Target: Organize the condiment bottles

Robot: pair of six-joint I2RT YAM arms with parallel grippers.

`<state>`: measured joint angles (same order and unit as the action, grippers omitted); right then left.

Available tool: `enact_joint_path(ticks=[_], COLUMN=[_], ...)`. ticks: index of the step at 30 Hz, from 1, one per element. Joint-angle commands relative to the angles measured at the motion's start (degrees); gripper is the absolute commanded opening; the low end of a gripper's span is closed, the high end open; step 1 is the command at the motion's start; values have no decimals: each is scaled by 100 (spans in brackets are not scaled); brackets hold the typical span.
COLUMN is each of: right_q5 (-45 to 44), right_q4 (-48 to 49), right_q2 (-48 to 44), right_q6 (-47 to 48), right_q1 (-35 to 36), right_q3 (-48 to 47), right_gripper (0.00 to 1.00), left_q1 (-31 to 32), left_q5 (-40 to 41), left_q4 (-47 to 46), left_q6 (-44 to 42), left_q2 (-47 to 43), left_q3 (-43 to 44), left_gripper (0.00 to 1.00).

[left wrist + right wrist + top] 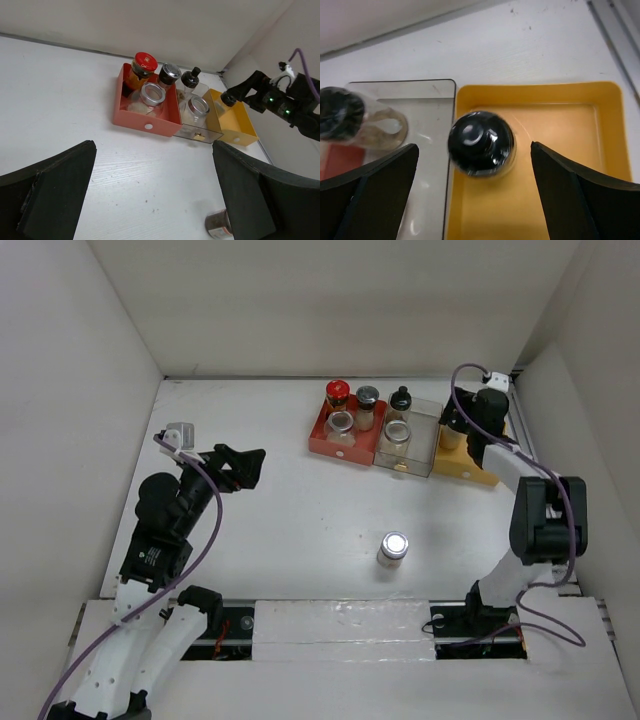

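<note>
Right claw (475, 192) hung wide open over a small black-capped bottle (481, 142) in the yellow rectangular tray (570, 130), far right corner of the white desk (280, 530); a grazing finger could topple it. Left claw (150, 200) gaped empty.

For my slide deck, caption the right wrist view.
Open right gripper hovers over a black-capped bottle in the yellow tray.

White tabletop (280, 510): red tray (330, 446), clear tray (405, 467), yellow tray (470, 472) touching in a row, far right. One silver-lidded jar (393, 548) stands alone, nearer.
</note>
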<state>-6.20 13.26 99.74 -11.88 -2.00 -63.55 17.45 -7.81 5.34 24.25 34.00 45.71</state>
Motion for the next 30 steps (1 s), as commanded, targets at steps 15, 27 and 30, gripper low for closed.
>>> enact_joint_path(ticks=[15, 27, 30], right_q5=[249, 1173, 998], right_q4=[-3414, -5333, -5333], right_q2=[-5113, -4420, -4297], right_q6=[-675, -323, -324], right_q1=[2834, 4506, 4725], right_q3=[2303, 1916, 1803], right_gripper=[99, 99, 99], left_q1=[21, 21, 21], left_q5=[-27, 289, 289], left_q4=[-280, -227, -227], left_q6=[-78, -26, -26], left_q2=[-42, -113, -174], left_q3=[87, 87, 87], left_gripper=[98, 99, 99])
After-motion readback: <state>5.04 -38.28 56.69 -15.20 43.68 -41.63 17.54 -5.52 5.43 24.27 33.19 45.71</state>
